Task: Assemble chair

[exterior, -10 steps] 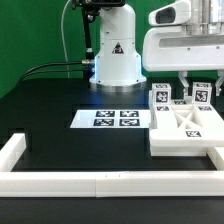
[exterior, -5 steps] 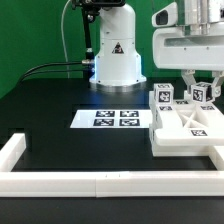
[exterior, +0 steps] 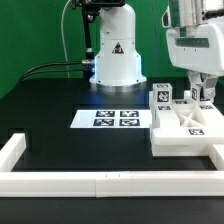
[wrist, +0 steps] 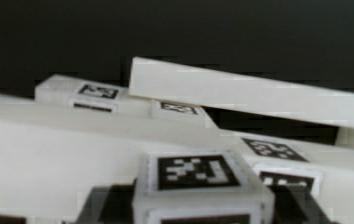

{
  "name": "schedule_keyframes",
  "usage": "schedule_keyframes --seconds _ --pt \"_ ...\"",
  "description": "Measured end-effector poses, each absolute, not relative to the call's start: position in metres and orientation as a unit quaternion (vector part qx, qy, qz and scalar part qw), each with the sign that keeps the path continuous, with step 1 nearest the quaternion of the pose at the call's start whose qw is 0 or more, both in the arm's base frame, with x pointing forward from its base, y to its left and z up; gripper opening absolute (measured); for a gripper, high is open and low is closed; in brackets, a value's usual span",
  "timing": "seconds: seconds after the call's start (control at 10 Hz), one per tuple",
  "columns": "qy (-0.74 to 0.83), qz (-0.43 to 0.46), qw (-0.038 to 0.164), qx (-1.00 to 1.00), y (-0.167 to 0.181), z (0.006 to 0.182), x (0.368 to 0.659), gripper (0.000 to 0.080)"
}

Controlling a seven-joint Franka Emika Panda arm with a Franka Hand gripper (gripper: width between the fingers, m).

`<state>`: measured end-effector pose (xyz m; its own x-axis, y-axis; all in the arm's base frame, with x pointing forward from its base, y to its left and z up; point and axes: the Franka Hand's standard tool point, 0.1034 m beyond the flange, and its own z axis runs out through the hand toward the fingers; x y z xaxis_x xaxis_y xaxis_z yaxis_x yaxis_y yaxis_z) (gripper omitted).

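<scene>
the gripper (exterior: 203, 92) clamps a tagged white chair part (wrist: 195, 178) above the square seat (exterior: 186, 130), near the border rail's (exterior: 110, 183) corner; open black table (exterior: 60, 105) lies beside the marker board (exterior: 114, 118).

open table (exterior: 50, 115) at exterior view's left, chair parts (exterior: 185, 125) crowd right, border rail (exterior: 100, 183) walls front

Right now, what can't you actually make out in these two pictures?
- Exterior view: the end effector sits among the chair parts, but whether it grips one is unclear; too small.
- Exterior view: the picture edge cuts off the arm's top.
- Wrist view: blurred; the tagged block hides what lies beneath it.
- The marker board tags are too small to read.
</scene>
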<state>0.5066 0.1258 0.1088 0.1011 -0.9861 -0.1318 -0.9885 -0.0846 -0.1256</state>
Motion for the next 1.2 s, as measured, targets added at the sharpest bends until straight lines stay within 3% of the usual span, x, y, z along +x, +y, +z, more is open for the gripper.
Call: schedule_keyframes --seconds 0.3,0.4,0.5,0.6,0.7,1.2 --pt "0.737 0.017 0.102 -0.668 0.127 0.107 0.506 0.0281" --pt "0.736 0.017 0.102 -0.669 0.127 0.107 0.506 0.0397" --pt "0.735 0.016 0.102 -0.670 0.127 0.107 0.506 0.0397" --pt "0.726 0.015 0.102 -0.680 0.127 0.107 0.506 0.0568" --pt "0.709 0.012 0.103 -0.697 0.127 0.107 0.506 0.0635" --pt "0.499 -0.010 0.095 -0.861 0.121 0.119 0.506 0.0649"
